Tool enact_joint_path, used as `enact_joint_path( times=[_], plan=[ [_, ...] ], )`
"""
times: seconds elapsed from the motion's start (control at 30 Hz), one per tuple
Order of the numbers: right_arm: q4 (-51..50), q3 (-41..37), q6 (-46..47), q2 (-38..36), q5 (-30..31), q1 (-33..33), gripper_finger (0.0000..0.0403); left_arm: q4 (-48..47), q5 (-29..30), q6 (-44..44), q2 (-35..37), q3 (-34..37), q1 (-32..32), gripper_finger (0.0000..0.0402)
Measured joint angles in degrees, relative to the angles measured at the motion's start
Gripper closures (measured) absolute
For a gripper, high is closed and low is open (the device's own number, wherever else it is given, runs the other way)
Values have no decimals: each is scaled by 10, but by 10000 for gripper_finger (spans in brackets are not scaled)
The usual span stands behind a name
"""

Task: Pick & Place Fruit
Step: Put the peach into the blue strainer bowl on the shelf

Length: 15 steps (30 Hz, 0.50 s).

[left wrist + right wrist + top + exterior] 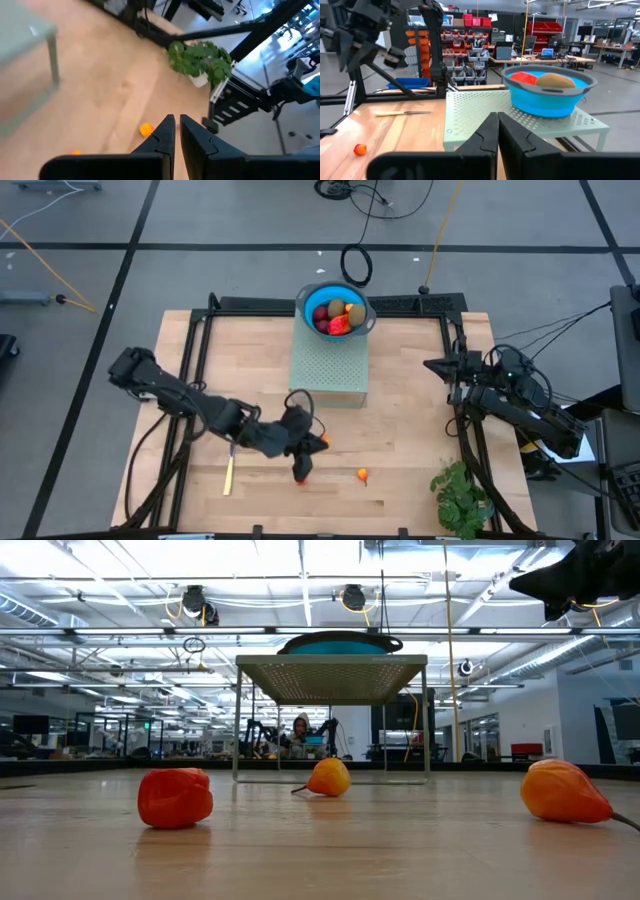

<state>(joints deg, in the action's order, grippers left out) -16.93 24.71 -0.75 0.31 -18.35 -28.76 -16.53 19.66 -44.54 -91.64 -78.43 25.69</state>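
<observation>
Orange and red are your colours to track. From the high view, you see the blue bowl [336, 311] already loaded with fruit, sitting on the pale perforated stand [329, 367] at the far middle of the wooden table [400, 440]. Loose pieces remain near the front: a small orange one [362, 475] lies alone, and a red piece [303, 477] and another orange bit [322, 443] sit just beside the left gripper [300, 463]. That claw's fingers are all but pressed together with nothing visibly between them. The right gripper [440, 366] waits at the right edge, well away from the fruit.

From the low view, you get the shapes: a squat red piece [175, 797] at left, a small orange one with a stem [327, 778] in the middle, a pointed orange one [562, 791] at right. They look light, smooth and waxy, likely to roll or squirt out, so you should pinch across the widest part, not the taper or stem.

Through the left wrist view, the fingers [161, 141] sit nearly touching and empty, with one orange piece [146, 130] on the wood beyond them and the leafy plant [200, 60] farther off.

Through the right wrist view, that claw [497, 135] is shut on nothing; the bowl [547, 92] shows a red and a brownish oval piece, and a small orange piece [360, 149] lies on the table.
</observation>
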Motion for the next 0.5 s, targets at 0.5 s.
enact_joint_path(
  times=[0.5],
  plan=[
    [-6, -28, 17, 0, 50, 0, 403, -5, -1, -206, -49, 0, 46, 376]
  ],
)
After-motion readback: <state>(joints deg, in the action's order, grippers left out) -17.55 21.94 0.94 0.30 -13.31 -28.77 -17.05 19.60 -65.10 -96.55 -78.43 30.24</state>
